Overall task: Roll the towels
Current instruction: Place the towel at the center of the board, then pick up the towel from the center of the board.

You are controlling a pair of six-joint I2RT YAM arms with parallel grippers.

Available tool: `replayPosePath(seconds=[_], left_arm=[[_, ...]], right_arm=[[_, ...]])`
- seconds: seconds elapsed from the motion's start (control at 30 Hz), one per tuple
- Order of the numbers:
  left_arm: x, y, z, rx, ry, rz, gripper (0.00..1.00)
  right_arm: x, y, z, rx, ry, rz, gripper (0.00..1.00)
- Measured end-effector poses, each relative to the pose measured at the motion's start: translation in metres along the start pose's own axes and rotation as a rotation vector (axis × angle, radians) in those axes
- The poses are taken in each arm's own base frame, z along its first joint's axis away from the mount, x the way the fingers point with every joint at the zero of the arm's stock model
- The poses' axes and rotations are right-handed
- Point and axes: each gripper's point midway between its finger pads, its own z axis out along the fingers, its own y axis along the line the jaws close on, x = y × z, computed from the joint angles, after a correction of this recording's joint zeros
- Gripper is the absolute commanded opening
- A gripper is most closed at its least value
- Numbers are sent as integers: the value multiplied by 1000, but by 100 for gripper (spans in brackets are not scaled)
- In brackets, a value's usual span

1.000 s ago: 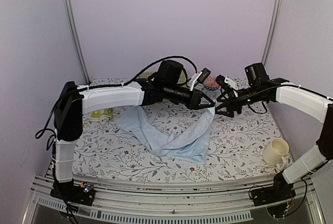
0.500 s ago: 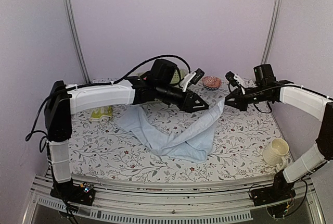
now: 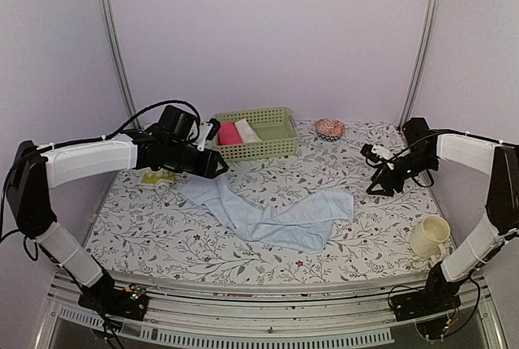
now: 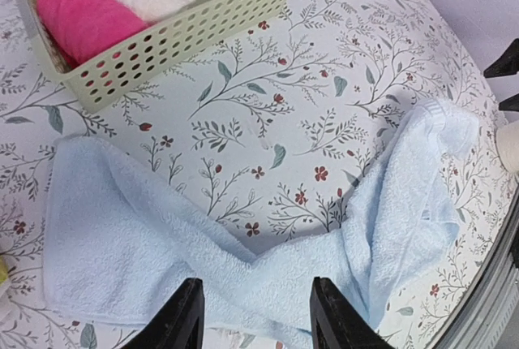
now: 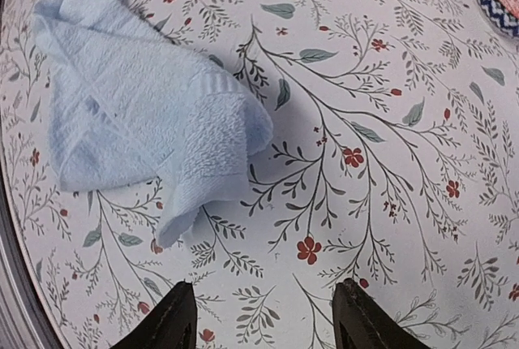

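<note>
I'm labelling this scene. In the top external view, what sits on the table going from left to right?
yellow-green towel → green basket → pink patterned round thing → cream cup

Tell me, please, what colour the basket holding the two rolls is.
The basket is pale green, with a perforated wall; the left wrist view shows it best.
</note>
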Motion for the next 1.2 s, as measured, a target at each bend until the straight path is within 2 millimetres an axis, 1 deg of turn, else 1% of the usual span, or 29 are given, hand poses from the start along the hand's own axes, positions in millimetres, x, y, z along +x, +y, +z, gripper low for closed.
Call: replayPosePath(seconds=[0.07, 0.13, 0.2, 0.23, 0.27, 0.37, 0.43, 0.47, 0.53, 0.63, 0.77, 0.87, 1.07, 1.13, 1.2], left_arm=[[7, 5, -2, -24, 15, -5, 45], [8, 8, -3, -37, 19, -5, 45], [8, 10, -3, -52, 16, -5, 45], [8, 11, -3, -58, 15, -6, 45], [9, 12, -4, -62, 14, -6, 45], [10, 13, -6, -67, 13, -7, 45], [10, 14, -6, -70, 13, -7, 46], [11, 14, -6, -71, 14, -7, 46], [12, 15, -6, -75, 16, -9, 46], [16, 16, -8, -82, 21, -16, 47], [19, 17, -18, -90, 13, -26, 47], [21, 18, -24, -96, 5, -29, 47], [27, 22, -24, -111, 14, -38, 47], [26, 22, -24, -112, 12, -38, 47], [27, 22, -24, -113, 13, -38, 47]], right_arm=[[3, 4, 3, 16, 44, -100, 47], [8, 12, 9, 46, 92, -219, 42], [17, 31, 15, 55, 147, -349, 41], [19, 45, 16, 48, 166, -424, 41], [17, 55, 15, 42, 171, -481, 41], [0, 85, 12, 36, 160, -673, 41], [-4, 97, 17, 24, 172, -748, 43], [-2, 100, 22, 16, 188, -776, 43], [4, 100, 31, 3, 221, -801, 43], [20, 90, 48, -16, 302, -806, 45], [33, 83, 64, -43, 368, -807, 48], [36, 77, 73, -50, 392, -806, 49], [44, 61, 90, -49, 440, -790, 49], [44, 53, 91, -45, 441, -768, 49], [41, 40, 92, -31, 436, -740, 49]])
